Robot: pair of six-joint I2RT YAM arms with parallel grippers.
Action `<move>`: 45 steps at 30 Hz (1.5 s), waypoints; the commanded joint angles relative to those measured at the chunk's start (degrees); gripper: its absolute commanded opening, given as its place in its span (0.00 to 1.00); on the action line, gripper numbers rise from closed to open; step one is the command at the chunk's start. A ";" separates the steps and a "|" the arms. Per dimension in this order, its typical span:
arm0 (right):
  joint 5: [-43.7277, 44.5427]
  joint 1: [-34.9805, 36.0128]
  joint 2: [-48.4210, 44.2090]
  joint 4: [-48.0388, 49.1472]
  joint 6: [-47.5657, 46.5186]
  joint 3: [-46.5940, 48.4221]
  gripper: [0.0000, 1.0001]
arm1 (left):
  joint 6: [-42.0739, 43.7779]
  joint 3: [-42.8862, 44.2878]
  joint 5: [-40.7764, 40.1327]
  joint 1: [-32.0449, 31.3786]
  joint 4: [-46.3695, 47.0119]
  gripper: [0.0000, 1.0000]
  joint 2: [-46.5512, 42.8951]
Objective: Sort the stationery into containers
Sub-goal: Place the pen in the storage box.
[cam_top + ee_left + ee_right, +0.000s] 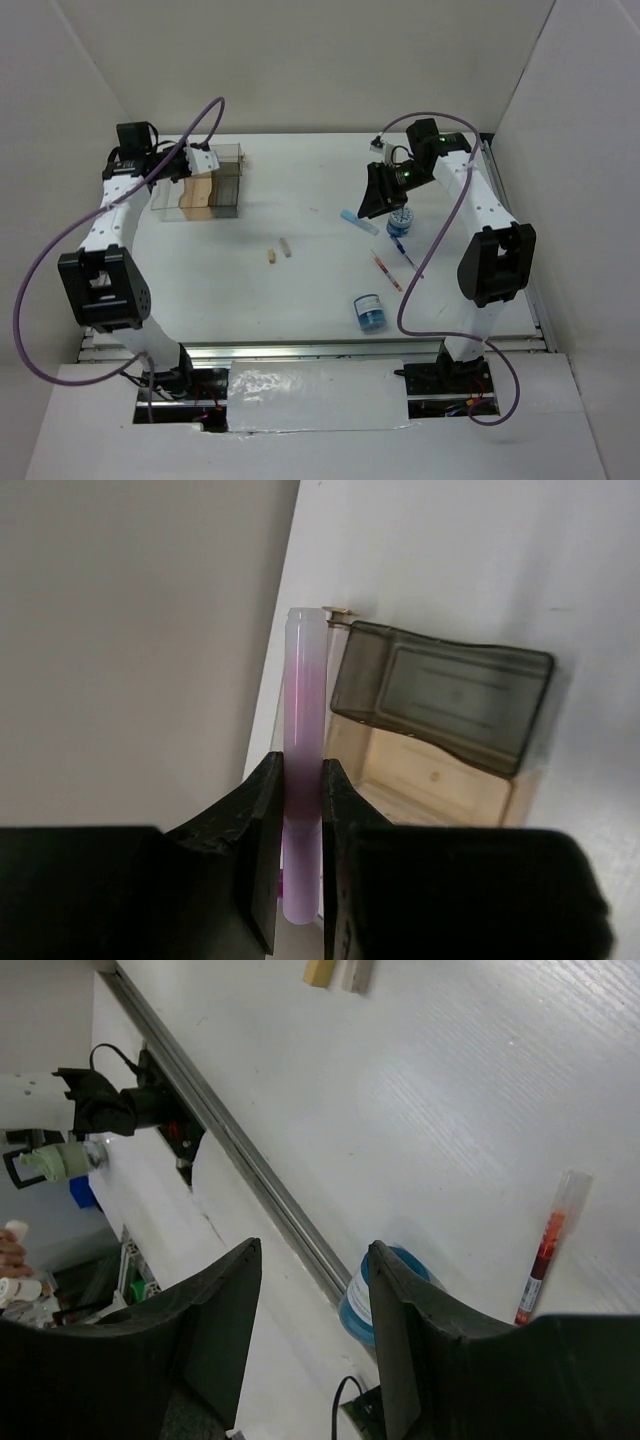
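Slim translucent pink pen (305, 680) clenched in left gripper (300, 780) just beside compartmented clear-plastic organiser (450, 660), next probably needing lowering into a compartment; right gripper (312, 1290) spread, empty.

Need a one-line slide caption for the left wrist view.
Left end effector clamped on a translucent pink tube, with the organiser's smoky-grey compartment and tan compartment beside it in frame.

— Is there any writing, number or brand you can read?
— None. The round blue tub (370, 313) near the desk's (300, 290) front edge has a white label (368, 302), but its print is too small to read.
— And in the wrist views?
— Nothing is legible there either.
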 commanded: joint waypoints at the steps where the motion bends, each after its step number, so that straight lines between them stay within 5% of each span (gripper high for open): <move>1: -0.93 0.20 -2.18 2.33 0.25 -1.19 0.53 | 6.77 5.67 4.05 1.20 5.39 0.00 7.11; 9: -0.93 -0.24 -2.18 3.39 0.60 -3.56 0.53 | 2.12 18.41 1.58 2.17 15.50 0.01 21.19; 17: 0.04 -0.24 -2.62 4.01 0.60 -5.14 0.52 | 3.87 27.03 0.44 1.38 13.05 0.04 30.25; 35: -0.66 -0.07 0.10 3.04 0.25 -3.83 0.52 | 8.17 26.77 -1.67 0.67 9.01 0.18 36.84; 45: -0.93 0.11 2.04 2.51 -0.01 -2.69 0.52 | 7.65 28.09 -3.08 0.06 10.85 0.38 39.22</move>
